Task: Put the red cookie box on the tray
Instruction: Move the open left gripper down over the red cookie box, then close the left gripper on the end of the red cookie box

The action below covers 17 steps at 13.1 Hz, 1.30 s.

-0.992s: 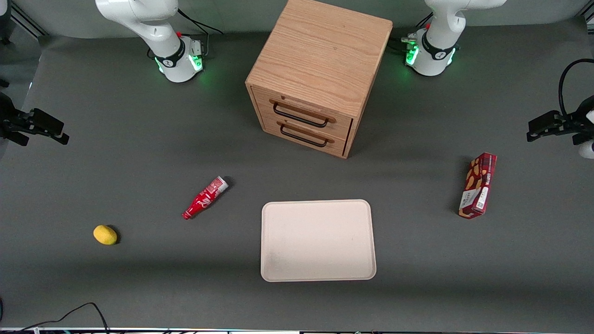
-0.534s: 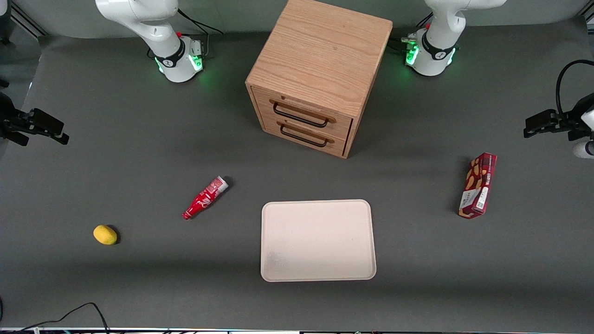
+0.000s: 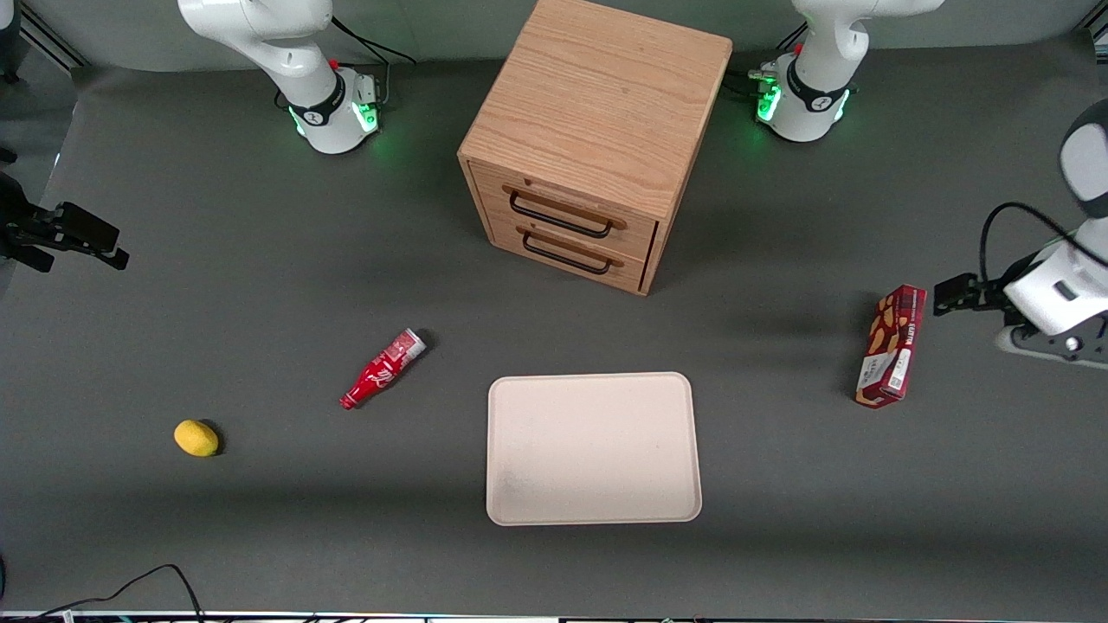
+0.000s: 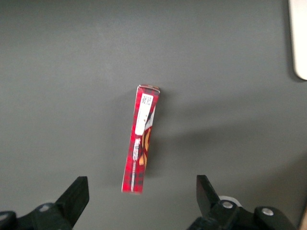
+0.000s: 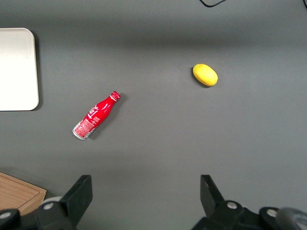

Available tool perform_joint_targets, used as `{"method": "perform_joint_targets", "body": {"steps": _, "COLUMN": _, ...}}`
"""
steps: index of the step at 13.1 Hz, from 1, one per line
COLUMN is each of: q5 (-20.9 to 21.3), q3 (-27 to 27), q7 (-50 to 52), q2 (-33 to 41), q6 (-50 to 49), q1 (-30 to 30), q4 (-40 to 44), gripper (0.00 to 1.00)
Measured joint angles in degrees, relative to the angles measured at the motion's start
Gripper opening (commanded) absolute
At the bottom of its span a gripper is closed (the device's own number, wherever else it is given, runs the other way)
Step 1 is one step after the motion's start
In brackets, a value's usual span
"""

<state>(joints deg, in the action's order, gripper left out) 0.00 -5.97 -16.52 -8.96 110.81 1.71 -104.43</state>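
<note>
Hovering above the counter (image 3: 260, 285) at the working arm's end, the gripper (image 3: 948, 296) hung just beside the cookie box (image 3: 892, 346), close to the end of the box that lay farther from the front camera. Its jaws stood wide apart and held nothing; in the wrist view the two fingers (image 4: 74, 196) flanked the box (image 4: 141, 139) with bare counter between them and it. The box lay flat on the counter, its long axis running roughly from twelve to six o'clock in the front view, the white label end nearer the camera. The tray (image 3: 593, 448) sat flat, nearer the front camera than the wooden drawer cabinet (image 3: 597, 138), well apart from the box, which lay off toward its three o'clock in the front view. A red bottle (image 3: 383, 369) lay on its side toward the tray's ten o'clock, and a lemon (image 3: 196, 438) rested toward the parked arm's end, at about nine o'clock from the tray.
</note>
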Motion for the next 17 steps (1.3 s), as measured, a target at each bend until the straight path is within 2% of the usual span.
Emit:
{"method": "perform_joint_targets", "body": {"steps": 4, "q5": -0.07, "q3": -0.02, "q7": -3.59, "q2": -3.48, "q6": 11.65, "q1": -1.07, "q4": -6.91, "gripper": 1.0}}
{"method": "perform_joint_targets", "body": {"steps": 8, "q5": -0.27, "q3": -0.02, "q7": -8.89, "q2": -9.05, "q6": 19.09, "q1": -2.12, "q4": -8.72, "gripper": 1.0}}
{"method": "perform_joint_targets", "body": {"steps": 11, "q5": -0.33, "q3": 0.04, "q7": -11.36, "q2": -10.39, "q6": 24.34, "q1": -2.23, "q4": -11.84, "gripper": 1.0}}
{"method": "perform_joint_targets", "body": {"steps": 17, "q5": -0.38, "q3": 0.13, "q7": -12.95, "q2": -10.83, "q6": 27.3, "q1": -2.23, "q4": -14.51, "gripper": 1.0}}
